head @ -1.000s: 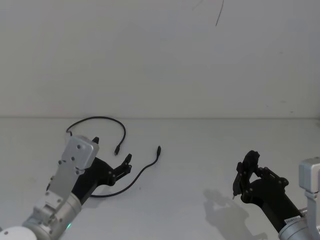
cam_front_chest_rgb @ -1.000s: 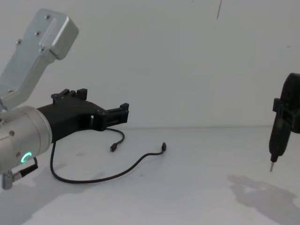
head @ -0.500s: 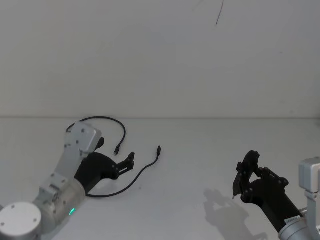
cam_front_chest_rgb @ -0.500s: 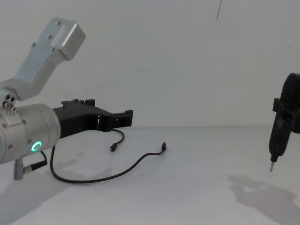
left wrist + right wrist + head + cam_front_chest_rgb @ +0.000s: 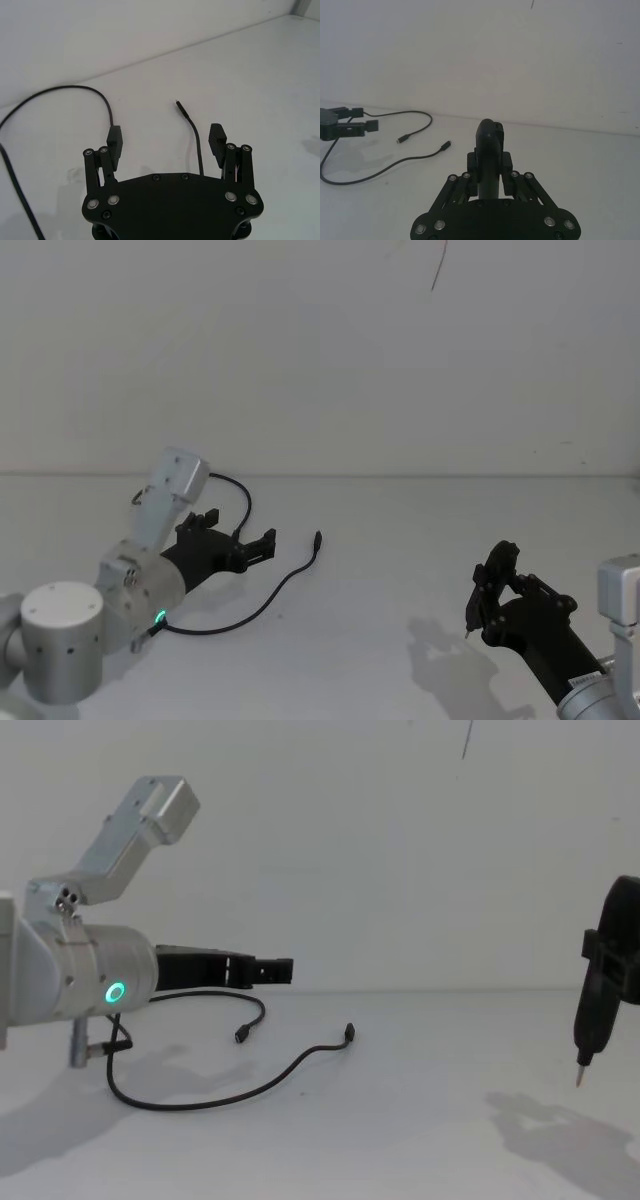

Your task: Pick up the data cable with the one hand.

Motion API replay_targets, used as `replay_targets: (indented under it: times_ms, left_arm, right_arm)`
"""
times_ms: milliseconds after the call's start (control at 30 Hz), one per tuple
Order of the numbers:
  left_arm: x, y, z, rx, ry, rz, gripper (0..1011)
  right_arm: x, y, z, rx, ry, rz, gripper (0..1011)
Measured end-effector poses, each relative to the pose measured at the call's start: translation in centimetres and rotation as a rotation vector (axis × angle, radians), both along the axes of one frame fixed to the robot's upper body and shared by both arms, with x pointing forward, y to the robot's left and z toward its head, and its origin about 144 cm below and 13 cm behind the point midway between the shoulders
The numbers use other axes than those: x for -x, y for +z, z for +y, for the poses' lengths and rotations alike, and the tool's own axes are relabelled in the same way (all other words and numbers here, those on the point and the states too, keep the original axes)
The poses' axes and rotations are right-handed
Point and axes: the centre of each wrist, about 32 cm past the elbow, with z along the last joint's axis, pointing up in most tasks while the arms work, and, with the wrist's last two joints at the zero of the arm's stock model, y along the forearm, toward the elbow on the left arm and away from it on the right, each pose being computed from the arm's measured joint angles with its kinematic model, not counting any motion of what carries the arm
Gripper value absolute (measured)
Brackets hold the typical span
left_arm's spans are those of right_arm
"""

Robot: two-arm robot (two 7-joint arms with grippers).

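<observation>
White table [image 5: 420,530], plain white wall [image 5: 320,360], cable [image 5: 275,592] at left, left gripper [image 5: 243,529] open above it, right gripper [image 5: 492,585] lower right, clamping black tool [image 5: 600,990].

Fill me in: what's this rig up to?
The left gripper, black, angular and two-fingered on a silver arm, hovers open above the long thin black data cable. The cable lies loose on the white table, not yet gripped. The right gripper hangs idle at the right.

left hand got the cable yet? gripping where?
Nothing held. The left hand is open, hovering over the data cable; right hand parked at right.
</observation>
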Motion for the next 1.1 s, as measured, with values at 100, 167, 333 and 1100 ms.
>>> replay_targets:
  times_ms: [100, 167, 333, 1100]
  left_arm:
    - [-0.8, 0.4, -0.3, 0.001, -0.001, 0.026, 1001]
    - [-1.3, 0.6, -0.5, -0.005, -0.003, 0.045, 1001]
    - [-2.2, 1.1, -1.1, -0.035, -0.013, 0.083, 1001]
    - [-4.8, 1.0, -4.6, -0.191, -0.036, 0.208, 1001]
  right_arm:
    - [0.0, 0.0, 0.0, 0.0, 0.0, 0.0, 263]
    - [0.0, 0.0, 0.0, 0.0, 0.0, 0.0, 263]
    - [0.0, 0.0, 0.0, 0.0, 0.0, 0.0, 263]
    - [0.0, 0.0, 0.0, 0.0, 0.0, 0.0, 263]
